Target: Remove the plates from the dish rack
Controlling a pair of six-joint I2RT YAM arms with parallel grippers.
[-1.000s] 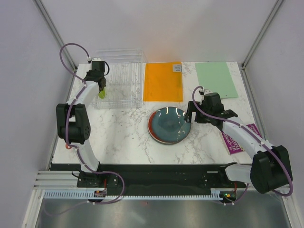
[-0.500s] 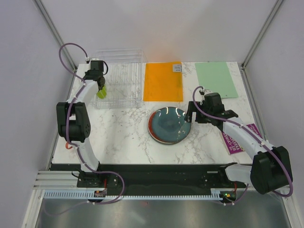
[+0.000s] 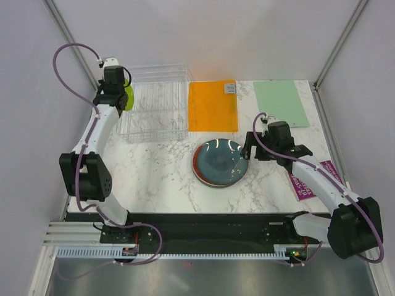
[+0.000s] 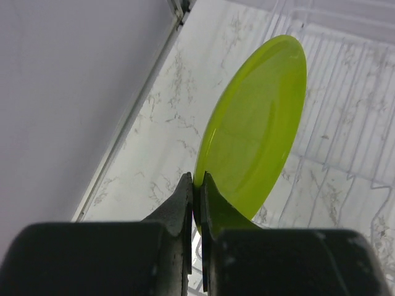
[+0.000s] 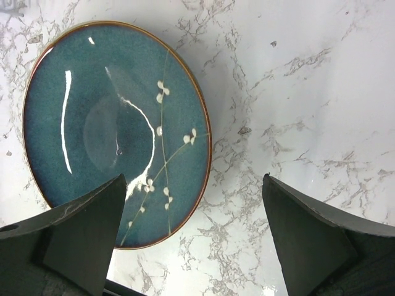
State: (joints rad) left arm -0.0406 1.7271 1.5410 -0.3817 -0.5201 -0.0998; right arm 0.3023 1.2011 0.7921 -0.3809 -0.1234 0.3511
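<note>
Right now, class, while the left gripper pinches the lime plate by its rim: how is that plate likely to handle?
Probably stiff: the lime plate, held on edge by the left gripper, shows no sag. Its glossy face suggests it may slip, as only a little rim is clamped. Held at one edge, it could pivot if bumped.

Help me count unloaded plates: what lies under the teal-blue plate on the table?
A red plate peeks at the left from under the teal-blue plate; the rest of it, and anything further beneath, is covered.
</note>
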